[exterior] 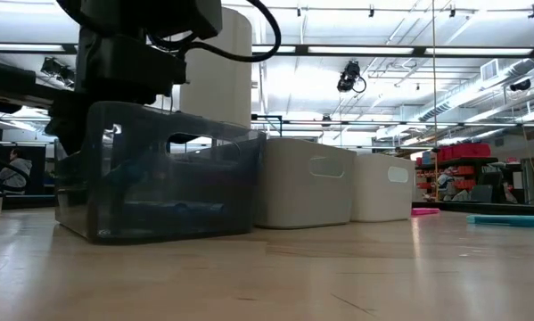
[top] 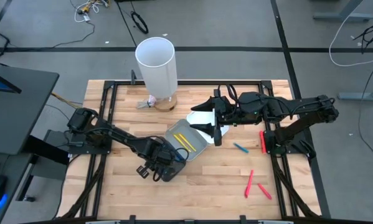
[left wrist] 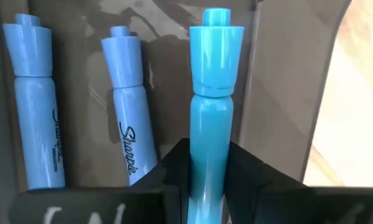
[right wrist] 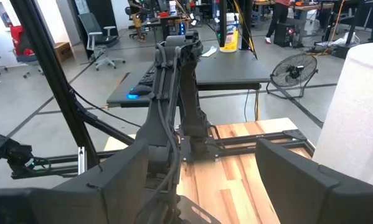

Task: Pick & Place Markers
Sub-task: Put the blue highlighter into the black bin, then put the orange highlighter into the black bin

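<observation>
My left gripper (top: 164, 167) (left wrist: 208, 158) hangs over the dark see-through tray (top: 174, 163) (exterior: 151, 174), shut on a light blue marker (left wrist: 214, 81). Two more blue markers (left wrist: 130, 143) lie flat on that tray's floor beside it. My right gripper (top: 210, 122) (right wrist: 205, 155) is open and holds nothing, above the white tray (top: 202, 117). Two yellow markers (top: 185, 140) lie in the grey tray (top: 195, 149). A blue marker (top: 240, 148) and red markers (top: 261, 140) (top: 249, 183) lie loose on the table's right half. My left gripper pinches the light blue marker by its barrel (left wrist: 208, 140), between the two fingers (left wrist: 174, 168). The marker lies roughly level across the fingers, capped end (left wrist: 216, 43) away from the gripper, over the dark tray. Whether it touches the tray floor, I cannot tell.
A tall white cylinder (top: 156, 65) stands at the table's far edge, behind the trays. In the low view the three trays stand in a row, dark (exterior: 151, 174), then two pale ones (exterior: 307, 183) (exterior: 382, 187). Bare wood lies toward the near edge.
</observation>
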`<action>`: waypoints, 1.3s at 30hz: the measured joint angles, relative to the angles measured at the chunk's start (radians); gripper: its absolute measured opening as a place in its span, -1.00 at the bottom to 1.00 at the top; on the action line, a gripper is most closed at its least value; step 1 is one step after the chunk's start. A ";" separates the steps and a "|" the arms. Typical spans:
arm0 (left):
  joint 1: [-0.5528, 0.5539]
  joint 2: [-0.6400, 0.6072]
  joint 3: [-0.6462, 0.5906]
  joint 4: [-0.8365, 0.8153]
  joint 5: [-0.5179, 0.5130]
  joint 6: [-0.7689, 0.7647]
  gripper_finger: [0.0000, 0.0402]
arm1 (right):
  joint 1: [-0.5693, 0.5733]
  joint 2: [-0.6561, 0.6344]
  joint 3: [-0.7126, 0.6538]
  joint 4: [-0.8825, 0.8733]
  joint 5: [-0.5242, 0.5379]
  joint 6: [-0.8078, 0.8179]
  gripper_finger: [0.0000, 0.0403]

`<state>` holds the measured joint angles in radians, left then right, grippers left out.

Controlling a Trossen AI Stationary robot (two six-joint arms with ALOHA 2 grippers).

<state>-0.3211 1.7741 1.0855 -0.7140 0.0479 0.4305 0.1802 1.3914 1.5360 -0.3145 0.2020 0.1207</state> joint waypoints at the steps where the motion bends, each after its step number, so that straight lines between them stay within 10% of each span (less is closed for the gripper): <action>1: 0.001 0.000 0.000 0.000 0.000 0.000 -0.65 | 0.000 0.000 0.000 0.000 0.000 0.000 0.48; 14: 0.000 0.000 0.000 0.000 -0.002 -0.001 0.07 | 0.000 0.000 0.000 0.000 0.000 -0.006 0.48; 25: 0.039 -0.001 0.164 -0.179 -0.078 -0.060 0.04 | 0.000 -0.013 0.000 -0.008 0.000 -0.006 0.48; 39: 0.184 -0.197 0.232 -0.025 0.086 -0.356 0.04 | 0.000 -0.099 0.000 -0.133 0.042 0.028 0.48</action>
<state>-0.1372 1.5772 1.3176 -0.7386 0.1338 0.0749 0.1802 1.2926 1.5364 -0.4477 0.2436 0.1490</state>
